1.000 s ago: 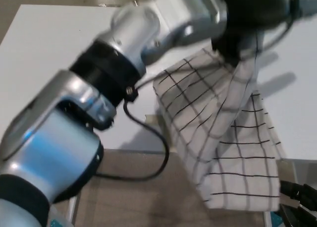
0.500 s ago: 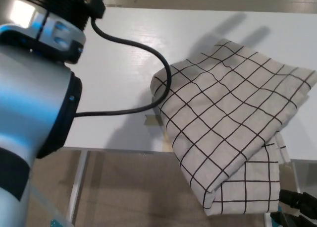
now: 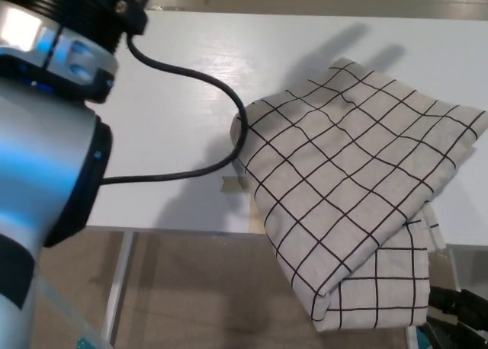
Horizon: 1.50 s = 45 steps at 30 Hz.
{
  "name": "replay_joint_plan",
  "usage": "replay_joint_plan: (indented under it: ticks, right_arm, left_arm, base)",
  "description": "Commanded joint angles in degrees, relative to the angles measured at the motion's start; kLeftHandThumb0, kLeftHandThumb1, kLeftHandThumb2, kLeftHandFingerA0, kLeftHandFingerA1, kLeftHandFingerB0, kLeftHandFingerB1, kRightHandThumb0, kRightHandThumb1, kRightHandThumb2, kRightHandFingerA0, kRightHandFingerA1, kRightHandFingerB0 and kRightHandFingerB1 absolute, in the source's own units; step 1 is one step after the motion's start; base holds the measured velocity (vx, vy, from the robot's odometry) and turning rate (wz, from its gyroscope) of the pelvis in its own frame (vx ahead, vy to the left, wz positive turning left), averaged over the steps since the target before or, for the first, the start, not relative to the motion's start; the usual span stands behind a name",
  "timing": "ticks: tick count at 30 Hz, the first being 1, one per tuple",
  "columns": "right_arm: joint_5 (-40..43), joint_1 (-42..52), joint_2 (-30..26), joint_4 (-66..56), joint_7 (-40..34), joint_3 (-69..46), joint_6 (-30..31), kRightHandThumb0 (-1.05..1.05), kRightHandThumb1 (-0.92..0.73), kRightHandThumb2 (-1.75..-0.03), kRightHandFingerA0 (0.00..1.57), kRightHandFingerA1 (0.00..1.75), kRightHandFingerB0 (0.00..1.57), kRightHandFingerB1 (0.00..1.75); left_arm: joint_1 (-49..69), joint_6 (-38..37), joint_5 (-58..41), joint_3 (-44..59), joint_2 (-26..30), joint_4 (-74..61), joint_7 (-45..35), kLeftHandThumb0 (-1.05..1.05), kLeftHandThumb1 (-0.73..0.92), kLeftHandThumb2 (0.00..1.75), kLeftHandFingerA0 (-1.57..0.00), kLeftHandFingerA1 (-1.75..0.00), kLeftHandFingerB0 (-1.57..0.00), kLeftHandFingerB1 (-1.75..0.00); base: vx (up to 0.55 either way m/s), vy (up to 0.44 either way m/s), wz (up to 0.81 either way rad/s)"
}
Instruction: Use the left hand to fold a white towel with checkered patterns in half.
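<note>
Folded towel (image 3: 351, 189), apparently overhanging table (image 3: 183, 120)

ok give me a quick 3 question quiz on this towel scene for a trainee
1. True or false: the checkered towel lies folded, one layer over another.
2. Where does the towel's near end sit? A) fully on the white table B) hanging past the table's front edge C) on the floor
3. What black thing curves across the table to the towel's left edge?

Key
1. True: a lower layer shows beneath the top one at the near end.
2. B
3. The cable that runs from the robot's left arm.
</note>
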Motion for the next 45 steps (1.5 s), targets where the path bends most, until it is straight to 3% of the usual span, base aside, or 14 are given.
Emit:
replay_joint_plan:
  ticks: [1,7,8,11,12,14,15,21,29,31,34,35,36,45]
  right_arm:
    - [0.3,1.0,0.3,0.2,0.1,-0.3,-0.4,-0.64,-0.6,-0.59,0.53,0.44,0.58,0.39]
    - [0.6,3.3,0.3,1.5,0.4,-1.5,-4.0,-0.64,-0.61,-0.59,0.45,0.41,0.52,0.38]
    - [0.6,3.8,0.1,1.2,0.3,-1.7,-4.4,-0.66,-0.61,-0.59,0.44,0.4,0.51,0.37]
    - [1.1,7.4,-0.7,-3.0,-1.3,-4.1,-4.1,-0.71,-0.57,-0.62,0.41,0.39,0.48,0.38]
    - [1.9,8.1,-1.1,-4.6,-1.0,-4.8,-3.5,-0.66,-0.62,-0.6,0.42,0.37,0.46,0.36]
    - [2.7,9.0,-1.5,-6.5,-0.6,-5.6,-2.8,-0.66,-0.62,-0.6,0.42,0.37,0.46,0.36]
    - [3.2,9.3,-1.4,-7.2,-0.8,-6.3,-2.6,-0.66,-0.63,-0.6,0.41,0.37,0.45,0.36]
    - [6.0,11.3,-0.8,-12.2,-1.7,-10.1,-1.4,-0.66,-0.61,-0.62,0.42,0.38,0.48,0.37]
    - [7.8,14.6,-0.2,-17.0,-1.6,-13.0,0.2,-0.66,-0.62,-0.6,0.45,0.39,0.49,0.37]
    - [7.4,14.9,-1.2,-17.8,-1.5,-13.9,0.4,-0.72,-0.54,-0.91,0.35,0.48,0.44,0.51]
    - [6.9,14.6,-2.3,-17.7,-1.4,-14.5,0.6,-0.73,-0.54,-0.9,0.35,0.48,0.44,0.51]
    - [7.0,14.3,-2.7,-17.5,-1.1,-15.0,1.0,-0.66,-0.63,-0.6,0.42,0.38,0.46,0.37]
    - [7.2,14.0,-2.5,-16.9,-1.2,-15.4,0.9,-0.65,-0.64,-0.6,0.41,0.38,0.44,0.37]
    - [7.1,13.7,-1.7,-15.7,-0.7,-17.0,1.2,-0.64,-0.64,-0.6,0.41,0.36,0.43,0.38]
  left_arm:
    - [7.3,1.8,-11.0,7.0,5.3,-13.3,-5.3,-0.94,0.55,0.96,0.0,0.0,0.0,-0.08]
    - [27.2,2.7,-24.0,19.6,11.5,-38.9,-8.1,-0.85,0.52,0.91,0.0,-0.03,-0.08,-0.18]
    - [29.6,3.2,-25.5,21.2,12.0,-41.5,-8.6,-0.84,0.62,0.59,0.0,-0.18,-0.06,-0.26]
    - [47.6,3.6,-36.1,34.0,15.0,-56.6,-11.6,-0.78,0.5,0.87,0.0,-0.3,-0.09,-0.4]
    - [51.5,3.4,-38.2,37.5,15.2,-59.0,-12.6,-0.37,0.27,0.9,0.0,-0.48,0.0,-0.47]
    - [56.1,3.5,-40.6,41.3,15.6,-61.8,-13.6,-0.37,0.27,0.9,0.0,-0.48,0.0,-0.47]
    - [59.7,4.0,-42.9,44.0,15.8,-63.8,-14.5,-0.75,0.59,0.59,-0.17,-0.27,-0.18,-0.29]
    - [78.9,9.2,-59.4,56.4,14.2,-69.7,-22.9,-0.71,0.54,0.57,-0.2,-0.32,-0.23,-0.29]
    - [98.0,7.5,-67.3,66.4,11.4,-70.8,-29.0,-0.78,0.46,0.78,-0.15,-0.42,-0.18,-0.37]
    - [104.8,6.9,-68.1,68.3,9.3,-68.9,-31.2,-0.81,0.58,0.59,-0.18,-0.34,-0.24,-0.29]
    - [109.2,5.5,-67.7,68.5,7.6,-66.8,-32.2,-0.84,0.5,0.82,-0.14,-0.43,-0.18,-0.38]
    - [111.4,4.1,-67.2,67.9,7.1,-65.5,-32.3,-0.85,0.52,0.84,-0.14,-0.43,-0.18,-0.38]
    - [113.2,1.6,-65.3,66.7,6.3,-62.0,-32.0,-0.87,0.68,0.61,-0.17,-0.35,-0.23,-0.3]
    - [115.1,-8.9,-56.5,60.6,5.8,-39.7,-28.2,-0.89,0.72,0.62,-0.2,-0.36,-0.22,-0.31]
  base:
    - [0.0,0.0,0.0]
    - [0.0,0.0,0.0]
    - [0.0,0.0,0.0]
    - [0.0,0.0,0.0]
    - [0.0,0.0,0.0]
    - [0.0,0.0,0.0]
    - [0.0,0.0,0.0]
    - [0.0,0.0,0.0]
    - [0.0,0.0,0.01]
    - [0.0,0.0,0.0]
    - [0.0,0.0,0.0]
    - [0.0,0.0,0.0]
    - [0.0,0.0,0.0]
    - [0.0,0.0,0.0]
